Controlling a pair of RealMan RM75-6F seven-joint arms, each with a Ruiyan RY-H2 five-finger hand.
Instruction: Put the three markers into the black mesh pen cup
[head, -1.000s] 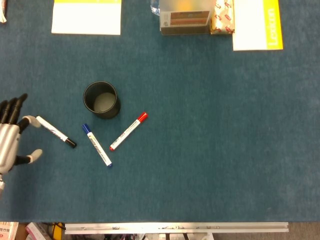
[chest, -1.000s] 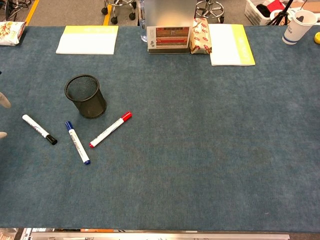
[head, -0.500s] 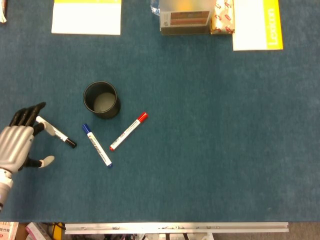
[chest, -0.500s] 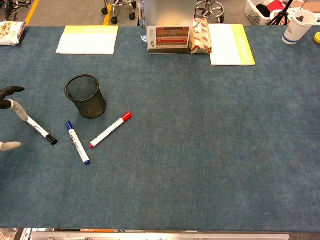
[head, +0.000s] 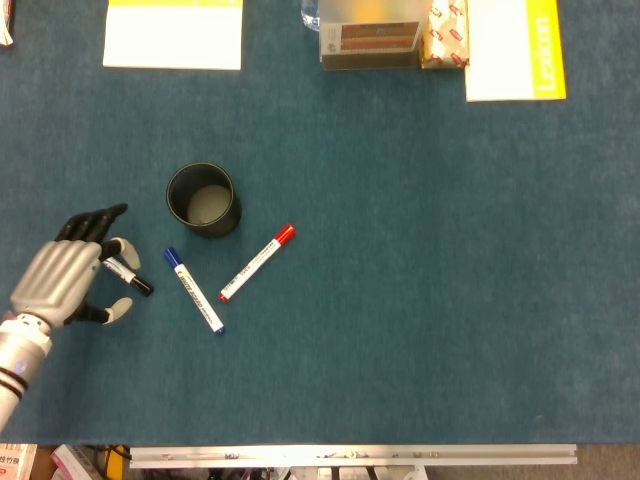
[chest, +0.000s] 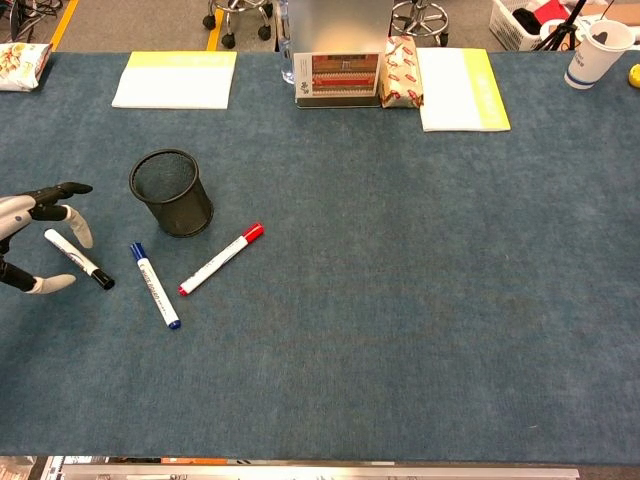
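Head view: left hand (head: 68, 280) is seen low over the table's left edge, fingers spread, nothing held. Thumb and fingers are set either side of the black-capped marker (head: 130, 279), whose white barrel is mostly hidden beneath the hand; actual contact cannot be told. In the chest view the same hand (chest: 35, 240) is cut by the frame's left side, and the black-capped marker (chest: 79, 259) lies flat between finger and thumb.

Blue-capped marker (head: 193, 290) is noted flat just right of it, red-capped marker (head: 257, 262) further right, slanted, both apart from the hand.

Black mesh pen cup (head: 203, 200) stands upright just beyond the markers, nothing seen inside.

Along the blue table's (head: 420, 300) far edge a yellow-topped pad (head: 173, 33), a clear box (head: 370, 35) and a white-and-yellow booklet (head: 513, 48) are recorded.

Right hand is not seen.
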